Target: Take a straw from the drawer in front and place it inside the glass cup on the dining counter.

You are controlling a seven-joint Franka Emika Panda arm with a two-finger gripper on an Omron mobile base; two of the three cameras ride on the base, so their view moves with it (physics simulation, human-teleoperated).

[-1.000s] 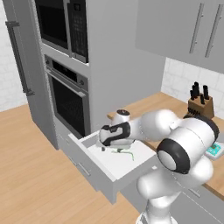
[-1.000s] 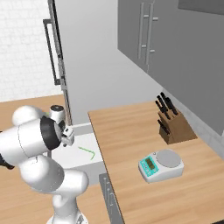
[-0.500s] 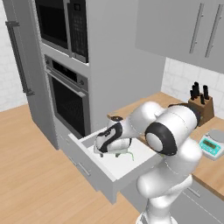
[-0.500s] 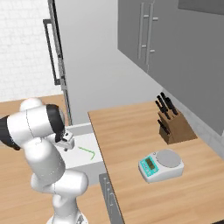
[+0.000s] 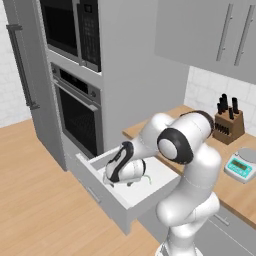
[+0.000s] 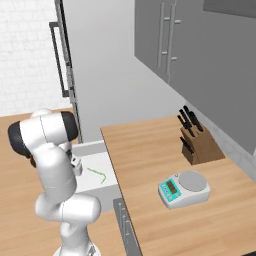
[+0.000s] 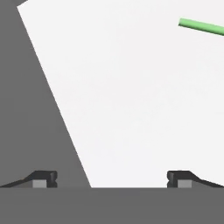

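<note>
- Gripper [image 7: 112,178] is low inside the pulled-out drawer [image 5: 131,202], its jaws spread wide with nothing between them.
- In the hand view the straw [image 7: 202,26] lies flat on the pale drawer floor at about 1 o'clock, well apart from both fingertips [image 7: 42,178].
- From the right base view the straw [image 6: 97,174] rests in the drawer [image 6: 95,150], just at 9 o'clock of the wooden table [image 6: 150,160] carrying a knife block [image 6: 196,142] and scale [image 6: 183,188].

A tall grey cabinet column [image 5: 117,75] holds a dark microwave [image 5: 70,27] above a glass-fronted oven [image 5: 77,117]. The floor [image 5: 35,200] is light wood. Grey wall cupboards [image 6: 200,65] with bar handles hang over a wooden desk [image 6: 150,160] — on it a knife block [image 6: 197,145] and a small kitchen scale [image 6: 182,187].
</note>
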